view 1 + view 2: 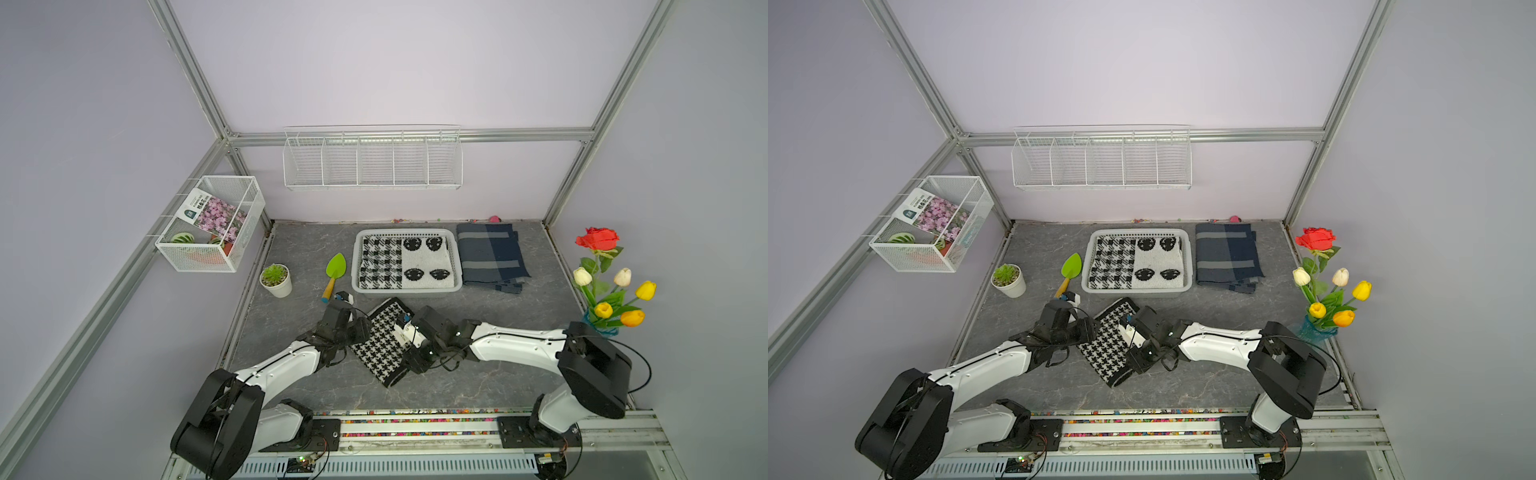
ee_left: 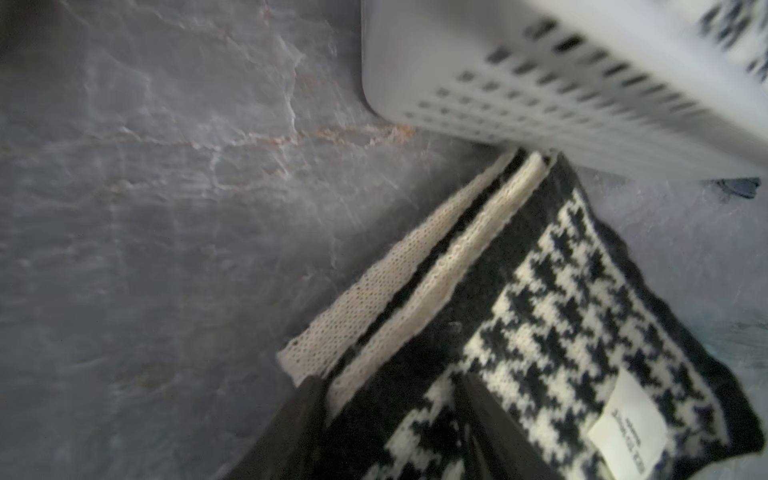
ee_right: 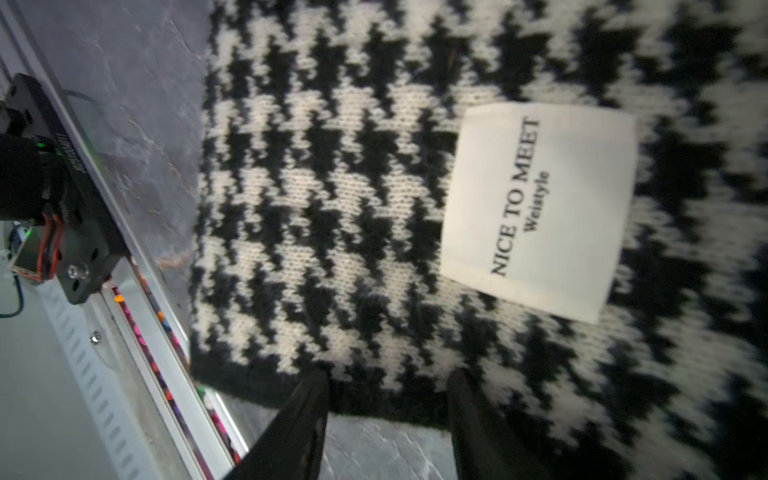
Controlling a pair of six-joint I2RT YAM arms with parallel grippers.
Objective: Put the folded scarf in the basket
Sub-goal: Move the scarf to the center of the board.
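The folded scarf (image 1: pixel 376 349) (image 1: pixel 1104 349) is black-and-white houndstooth with a white label. It lies slantwise on the grey table in front of the basket (image 1: pixel 407 289) (image 1: pixel 1138 291), a shallow white perforated tray. My left gripper (image 1: pixel 365 329) (image 2: pixel 388 386) is at the scarf's left edge, part open around the layered fold (image 2: pixel 582 316). My right gripper (image 1: pixel 405 363) (image 3: pixel 386 380) is at the opposite edge. It is open, its fingertips on the scarf's black border (image 3: pixel 332 208), bare table between the fingers. The basket's corner (image 2: pixel 540 104) is just beyond the scarf.
Another folded knit (image 1: pixel 405 262) fills the basket. A dark blue striped cloth (image 1: pixel 492 257) lies to its right, a green trowel (image 1: pixel 334 272) and potted succulent (image 1: pixel 275 279) to its left. Flowers (image 1: pixel 606 291) stand far right. A wire-mesh box (image 1: pixel 210 230) and wire rack (image 1: pixel 372 160) hang on the walls.
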